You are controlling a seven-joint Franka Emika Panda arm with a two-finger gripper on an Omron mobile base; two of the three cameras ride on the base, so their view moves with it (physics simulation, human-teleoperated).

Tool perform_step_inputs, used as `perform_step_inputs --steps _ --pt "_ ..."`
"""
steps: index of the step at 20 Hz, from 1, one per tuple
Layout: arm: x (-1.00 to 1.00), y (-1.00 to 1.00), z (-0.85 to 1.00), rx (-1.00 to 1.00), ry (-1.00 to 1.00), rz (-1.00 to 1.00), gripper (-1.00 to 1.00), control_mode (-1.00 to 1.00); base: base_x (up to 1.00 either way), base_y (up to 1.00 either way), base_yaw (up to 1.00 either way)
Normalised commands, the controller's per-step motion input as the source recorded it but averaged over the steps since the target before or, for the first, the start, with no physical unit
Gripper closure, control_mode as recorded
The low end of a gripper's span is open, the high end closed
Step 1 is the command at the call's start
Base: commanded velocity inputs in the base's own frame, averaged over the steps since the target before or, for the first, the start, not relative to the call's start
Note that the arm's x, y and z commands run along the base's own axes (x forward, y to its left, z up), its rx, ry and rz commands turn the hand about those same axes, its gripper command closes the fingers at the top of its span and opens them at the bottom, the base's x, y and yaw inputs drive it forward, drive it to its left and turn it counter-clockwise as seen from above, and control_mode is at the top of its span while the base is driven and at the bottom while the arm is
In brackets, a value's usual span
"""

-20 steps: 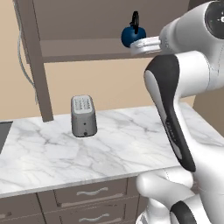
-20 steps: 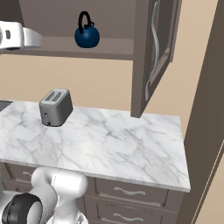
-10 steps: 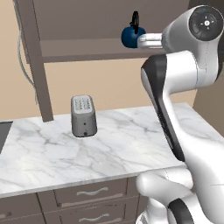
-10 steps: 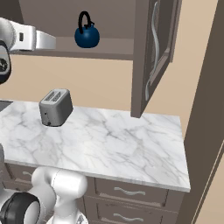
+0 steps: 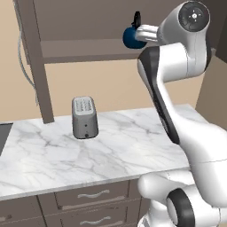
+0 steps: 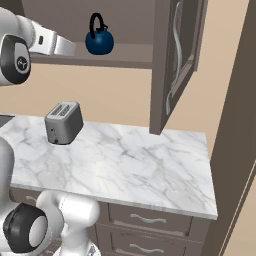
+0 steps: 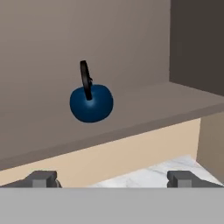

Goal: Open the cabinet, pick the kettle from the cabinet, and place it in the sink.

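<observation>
The cabinet (image 6: pixel 176 65) stands open, its right door swung out, and its shelf (image 7: pixel 153 109) is bare but for the kettle. The kettle (image 7: pixel 91 101) is small, round and dark blue with a black arched handle, and stands upright on that shelf (image 6: pixel 99 41). My gripper (image 7: pixel 111 179) is open, with both fingertips (image 7: pixel 41 178) low in the hand view and nothing between them. It hangs level with the shelf's front edge, short of the kettle. In the left base view my hand (image 5: pixel 147 33) covers part of the kettle (image 5: pixel 129 39). A dark strip of the sink (image 5: pixel 2 135) shows at the counter's left edge.
A grey toaster (image 5: pixel 84 117) stands on the white marble counter (image 5: pixel 119 146) below the shelf. The left cabinet door (image 5: pixel 33 57) also hangs open. Drawers (image 6: pixel 150 217) with short handles run under the counter. A tall brown panel (image 6: pixel 235 125) closes the right side.
My arm has reached forward, carrying the open gripper closer to the kettle on the shelf. The kettle, doors and toaster have not moved.
</observation>
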Motion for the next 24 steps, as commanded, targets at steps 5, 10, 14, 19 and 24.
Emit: perform_step_inputs --steps 5,10,14,19,24 --pt "0.47 -0.06 0.09 0.06 0.00 0.00 -1.00 -1.00 0.00 0.00 0.00" --pt "0.43 -0.05 0.12 0.00 0.00 0.00 -1.00 -1.00 0.00 0.00 0.00" --pt "0.45 -0.02 0.13 0.00 0.00 -0.01 -1.00 -1.00 0.00 0.00 0.00" --pt "0.43 -0.01 0.04 0.00 0.00 -0.01 -1.00 -1.00 0.00 0.00 0.00" --pt "0.46 0.00 0.00 0.00 0.00 0.00 -1.00 -1.00 0.00 0.00 0.00"
